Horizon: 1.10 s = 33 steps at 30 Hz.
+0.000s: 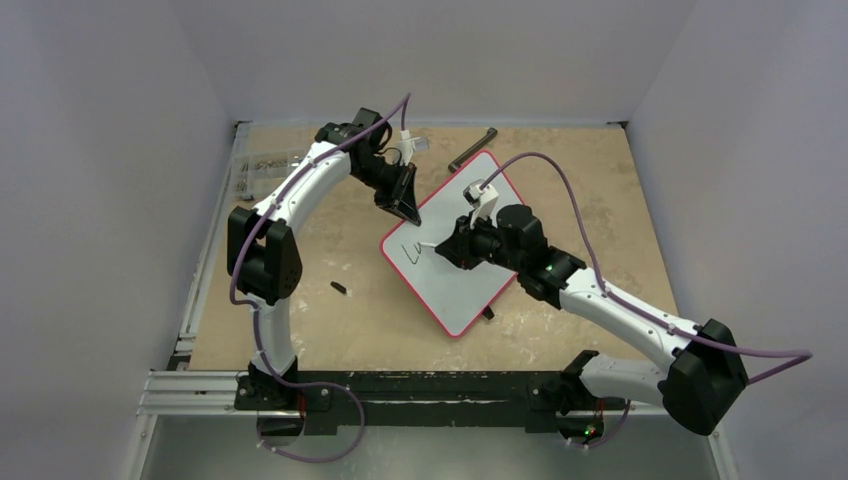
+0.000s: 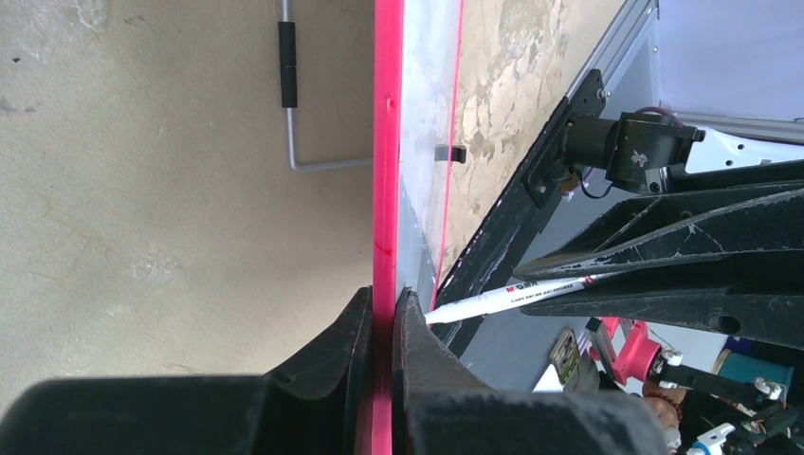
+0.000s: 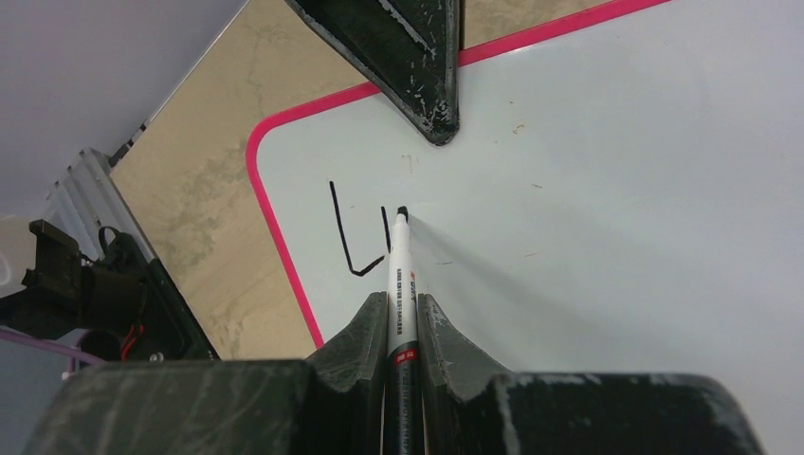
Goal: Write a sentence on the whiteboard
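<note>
The whiteboard, white with a red-pink rim, lies slanted mid-table. My left gripper is shut on its far-left rim, one finger on each side. My right gripper is shut on a white marker that runs out between its fingers. The marker's black tip touches the board. Of the sentence, the right wrist view shows a black "L" and one short stroke beside the tip, near the board's rounded corner. The left gripper's finger shows just beyond the writing.
The board's black-sleeved wire stand shows past the board's far corner, also seen in the left wrist view. A small black piece rests on the table left of the board. A clear bag of parts sits at the left edge.
</note>
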Available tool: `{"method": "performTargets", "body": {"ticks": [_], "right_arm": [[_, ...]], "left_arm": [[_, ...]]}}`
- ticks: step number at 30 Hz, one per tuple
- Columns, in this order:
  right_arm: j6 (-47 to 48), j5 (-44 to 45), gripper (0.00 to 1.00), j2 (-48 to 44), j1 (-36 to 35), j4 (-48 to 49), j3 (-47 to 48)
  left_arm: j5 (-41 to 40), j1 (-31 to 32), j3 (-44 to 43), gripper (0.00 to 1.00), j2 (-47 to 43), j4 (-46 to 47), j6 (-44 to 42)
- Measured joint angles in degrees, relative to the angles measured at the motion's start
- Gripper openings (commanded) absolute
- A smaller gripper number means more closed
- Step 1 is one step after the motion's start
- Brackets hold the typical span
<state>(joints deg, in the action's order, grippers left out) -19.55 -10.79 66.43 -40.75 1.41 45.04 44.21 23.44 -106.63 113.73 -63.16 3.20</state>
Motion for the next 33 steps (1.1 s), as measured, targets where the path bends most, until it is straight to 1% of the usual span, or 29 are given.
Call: {"method": "performTargets", "body": {"ticks": [7, 19, 27, 33], "right_arm": [[0.0, -2.3, 0.00, 0.6, 0.0, 1.0, 0.0], [0.0, -2.6, 0.00, 0.3, 0.0, 1.2, 0.0], [0.1, -0.8, 0.00, -4.3, 0.0, 0.8, 0.0], [0.1, 0.9, 0.00, -3.3, 0.0, 0.6, 0.3]], "left_arm": [[0.0, 0.0, 0.0, 0.00, 0.0, 0.0, 0.0], [0.0, 0.0, 0.0, 0.00, 0.0, 0.0, 0.0], [0.0, 0.0, 0.0, 0.00, 0.0, 0.0, 0.0], [0.0, 0.0, 0.0, 0.00, 0.0, -0.1, 0.0]]}}
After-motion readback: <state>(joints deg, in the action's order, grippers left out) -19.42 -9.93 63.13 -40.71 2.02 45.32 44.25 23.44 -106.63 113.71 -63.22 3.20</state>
